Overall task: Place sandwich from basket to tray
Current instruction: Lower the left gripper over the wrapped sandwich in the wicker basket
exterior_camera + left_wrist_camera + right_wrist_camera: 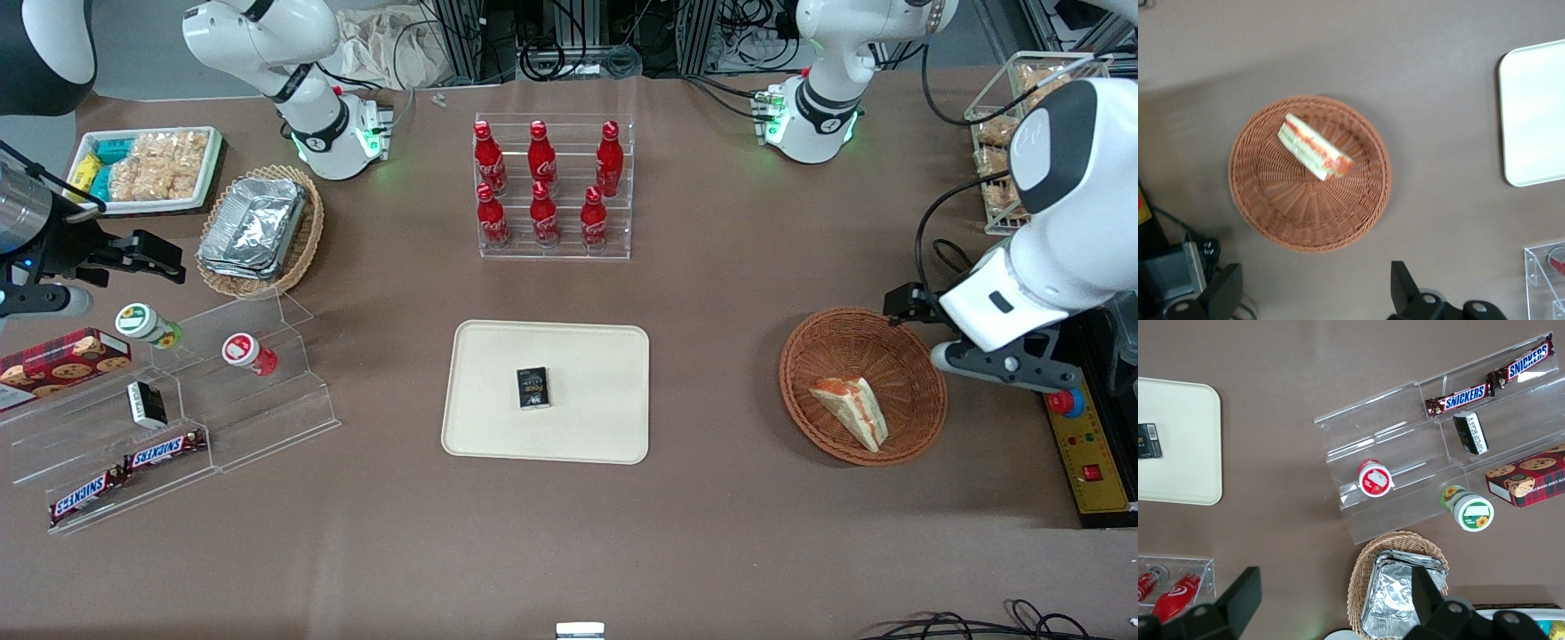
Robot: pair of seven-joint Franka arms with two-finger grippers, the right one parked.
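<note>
1. The sandwich (852, 410) lies on its side in the round wicker basket (822, 347), toward the working arm's end of the table.
2. The gripper (1317, 293) hangs above the basket's edge, fingers spread wide and holding nothing.
3. The cream tray (498, 436) sits well apart from the basket and already carries a small black box (532, 388).
4. Likely risks: squeezing the soft bread too hard, snagging the basket's weave, or setting the sandwich down on the box.

L arm's gripper (1315, 300) hangs raised, fingers (1228, 293) spread wide (pointing down).
</note>
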